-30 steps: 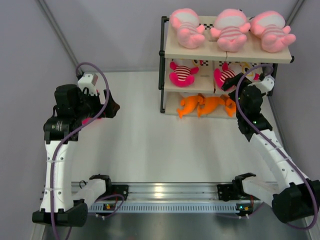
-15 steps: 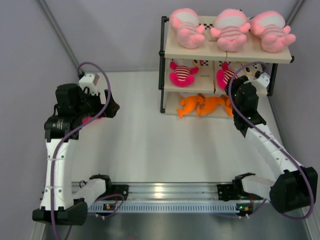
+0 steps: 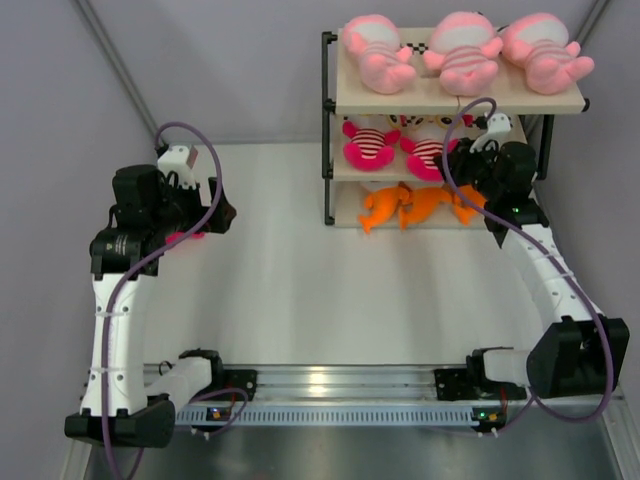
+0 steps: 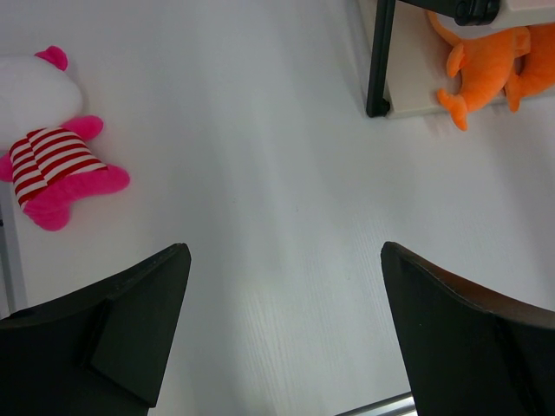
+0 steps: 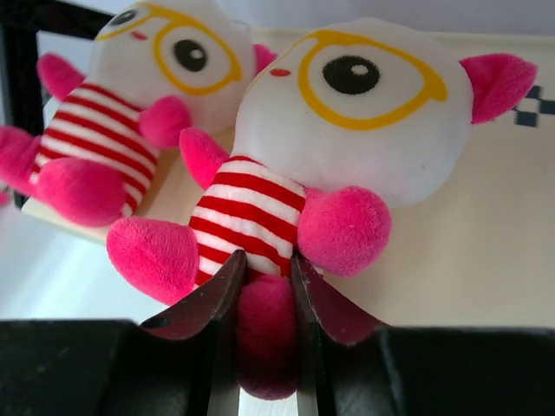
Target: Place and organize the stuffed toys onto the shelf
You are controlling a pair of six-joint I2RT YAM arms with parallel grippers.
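Observation:
The shelf [image 3: 458, 97] stands at the back right. Three pale pink stuffed toys [image 3: 462, 50] lie on its top board, orange ones [image 3: 410, 205] on the bottom tier. Two hot-pink toys sit side by side on the middle board [image 5: 468, 251]. My right gripper [image 5: 264, 269] is shut on the lower leg of the right one [image 5: 347, 130], beside the left one [image 5: 130, 95]. My left gripper [image 4: 284, 251] hangs open and empty over the table. A third hot-pink toy [image 4: 52, 147] lies face down to that gripper's left, partly hidden under the left arm in the top view [image 3: 185, 238].
The shelf's black front post [image 4: 379, 61] and an orange toy's tail [image 4: 486, 65] lie ahead and to the right of the left gripper. Grey walls close in on both sides. A metal rail [image 3: 330, 385] runs along the near edge.
The right gripper closed on the hot-pink toy's leg and carried it left along the middle tier, next to the other hot-pink toy. The left arm stayed still.

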